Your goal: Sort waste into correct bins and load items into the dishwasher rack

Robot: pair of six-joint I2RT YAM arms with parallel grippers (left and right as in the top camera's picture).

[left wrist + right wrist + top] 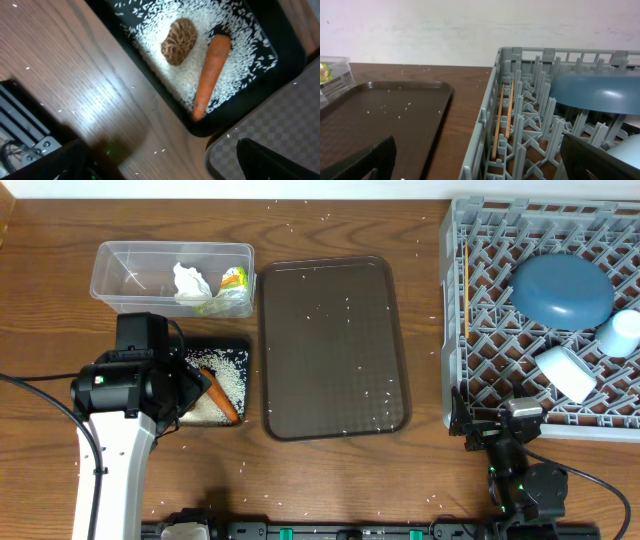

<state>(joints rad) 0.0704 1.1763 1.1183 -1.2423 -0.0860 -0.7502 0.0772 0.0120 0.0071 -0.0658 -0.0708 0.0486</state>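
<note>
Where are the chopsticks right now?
The chopsticks lie inside the dishwasher rack, along its left wall in the overhead view, left of the dark blue plate.

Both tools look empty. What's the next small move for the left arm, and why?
Probably lift the left tool clear of the black tray. It hangs open and empty; carrot, brown lump and rice already lie in that tray, tissue and wrapper in the clear tub, chopsticks, dark blue plate, white cup and light blue cup in the rack. Only stray grains remain, on the brown tray.
</note>
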